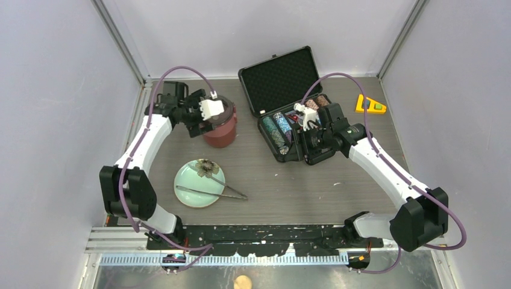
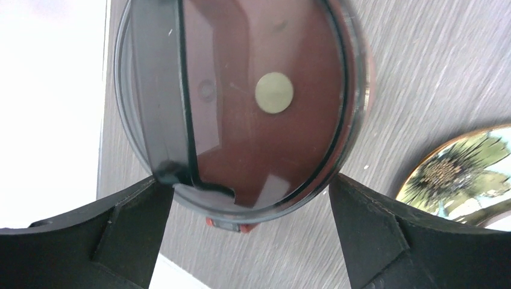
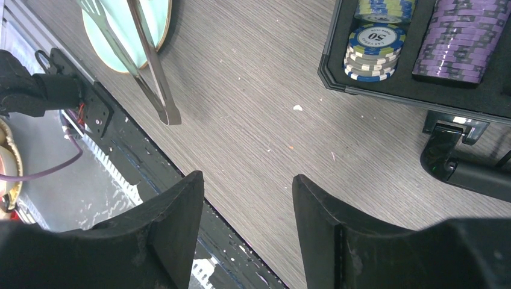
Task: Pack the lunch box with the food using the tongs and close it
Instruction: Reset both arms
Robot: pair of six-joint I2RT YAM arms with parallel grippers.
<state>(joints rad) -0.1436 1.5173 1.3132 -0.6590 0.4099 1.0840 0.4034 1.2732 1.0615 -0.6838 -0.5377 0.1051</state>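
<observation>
The maroon lunch box [image 1: 221, 130] stands at the back left with its dark translucent top lid [image 2: 241, 90] on it. A red inner lid shows through the top lid. My left gripper [image 1: 211, 120] [image 2: 248, 179] hangs over the box, open wide, one finger on each side of the lid's near rim. I cannot tell whether they touch it. The silver tongs [image 1: 212, 192] [image 3: 147, 66] lie across the pale green plate [image 1: 188, 188]. My right gripper [image 1: 313, 149] [image 3: 247, 177] is open and holds nothing, above the table in front of the chip case. The food is out of view.
An open black case [image 1: 278, 81] of poker chip stacks [image 3: 373, 48] sits at the back centre-right. A yellow triangular object [image 1: 369, 105] lies at the back right. The plate [image 2: 464, 174] has a flower print. The table's near edge and black rail [image 3: 114, 129] lie below my right gripper.
</observation>
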